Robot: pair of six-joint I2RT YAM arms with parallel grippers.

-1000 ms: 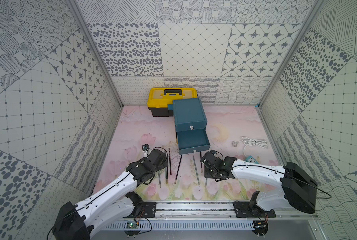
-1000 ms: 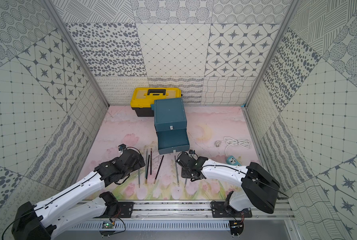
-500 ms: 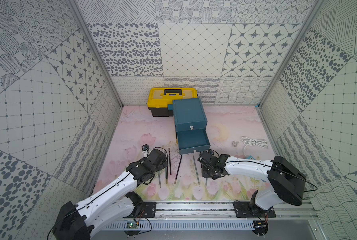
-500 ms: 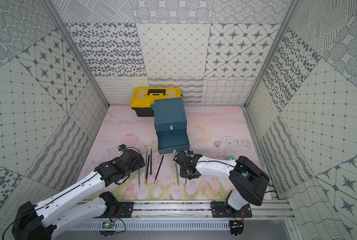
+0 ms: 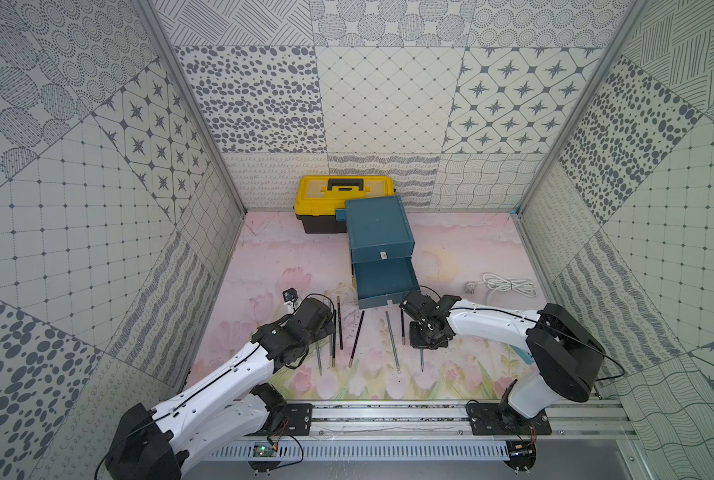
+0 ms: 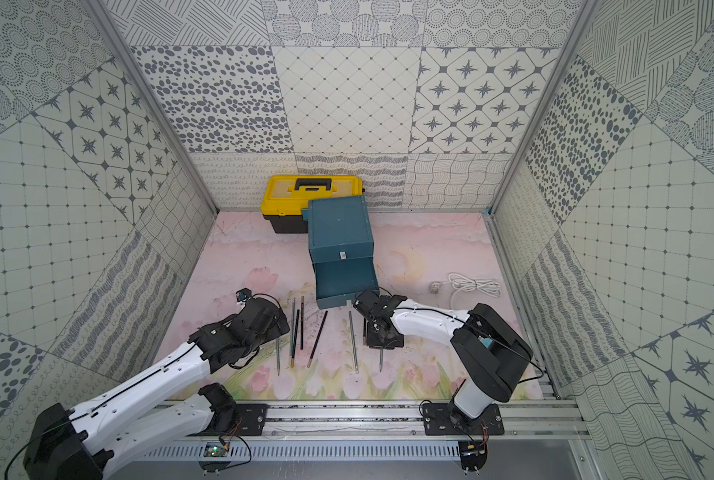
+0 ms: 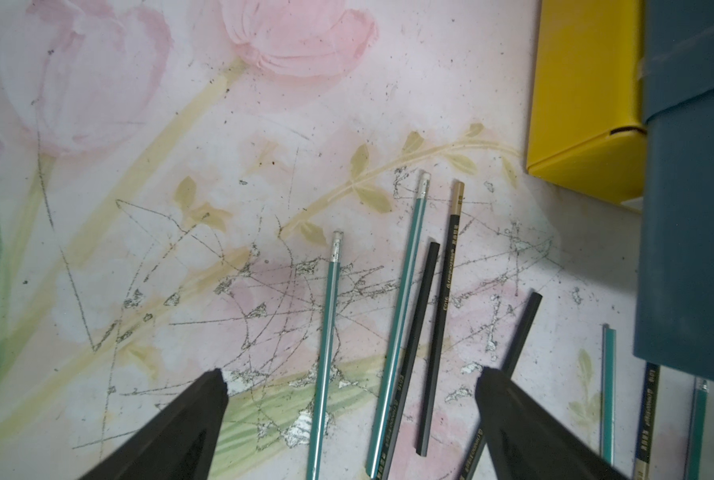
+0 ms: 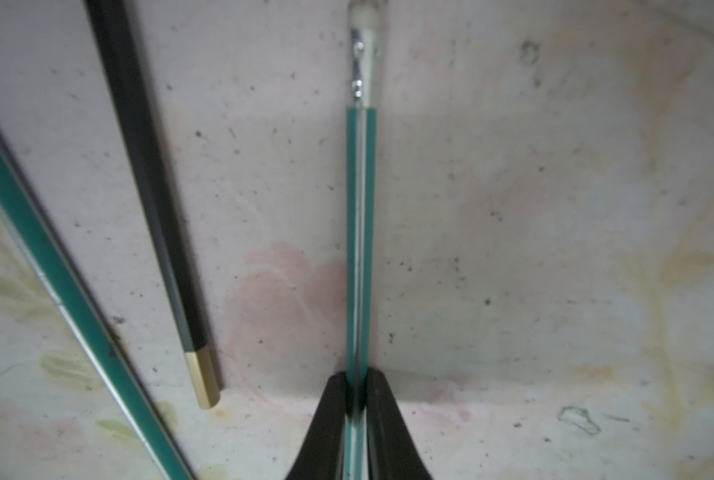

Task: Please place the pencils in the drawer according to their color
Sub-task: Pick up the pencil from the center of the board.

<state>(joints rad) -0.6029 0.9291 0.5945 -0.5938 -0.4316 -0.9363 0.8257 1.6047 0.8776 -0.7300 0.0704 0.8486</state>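
Several pencils lie on the flowered mat in front of the drawer [image 5: 378, 232], a teal cabinet whose middle drawer [image 5: 384, 278] is pulled out. My right gripper [image 8: 359, 386] is shut on a teal pencil with a silver stripe [image 8: 360, 232], low over the mat; in a top view the pencil's tip [image 5: 422, 361] sticks out below the gripper [image 5: 426, 334]. My left gripper [image 7: 353, 374] stands open above two teal pencils [image 7: 326, 332] and black ones [image 7: 417, 332], touching none. In a top view it [image 5: 326, 328] covers part of that group.
A yellow toolbox [image 5: 345, 199] stands behind the cabinet. A white cable [image 5: 509, 286] lies at the right. A grey pencil [image 5: 392, 340] and a dark one [image 5: 356, 338] lie between the arms. A black gold-ended pencil [image 8: 152, 199] lies beside the held one. The cabinet's yellow bottom drawer [image 7: 583, 95] is close to the left gripper.
My right arm has swung left toward the drawer front and its jaws have closed on the teal pencil. The left arm has not moved.
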